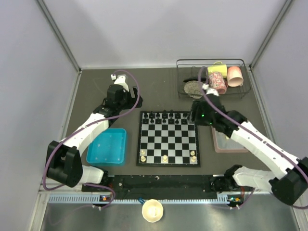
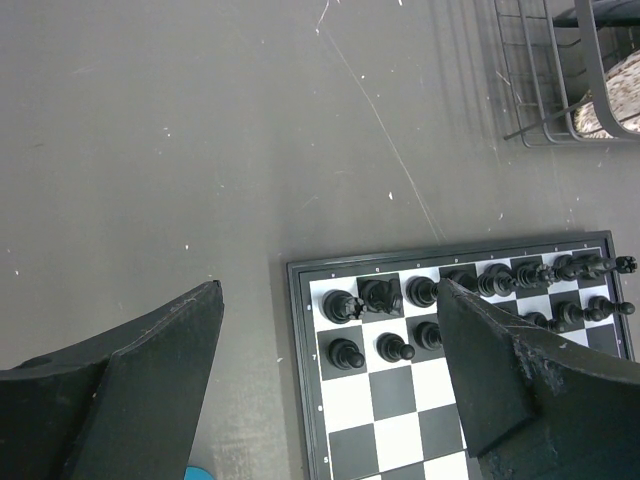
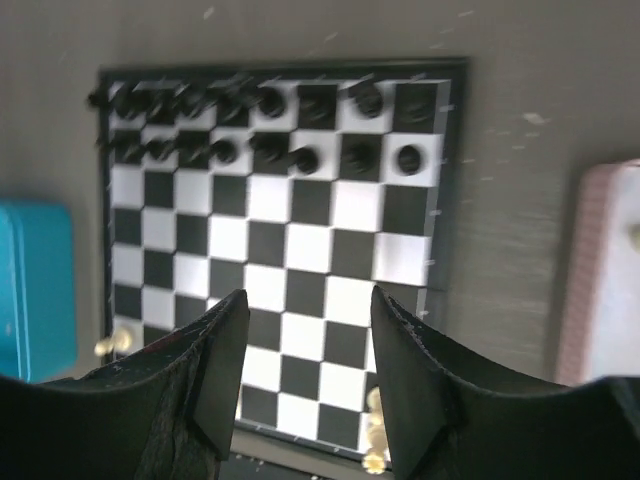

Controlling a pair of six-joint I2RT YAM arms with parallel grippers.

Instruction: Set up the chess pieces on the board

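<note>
The board lies at the table's middle. It also shows in the left wrist view and the right wrist view. Two rows of black pieces fill its far edge. A few cream chess pieces stand on the near row: two at the left, one in the middle and a pair at the right. The pair also shows in the right wrist view. My left gripper is open and empty, high beside the board's far left corner. My right gripper is open and empty above the board's far right corner.
A blue tray lies left of the board and a pinkish tray lies to its right. A wire rack at the back right holds cups. A cream bowl sits at the front edge.
</note>
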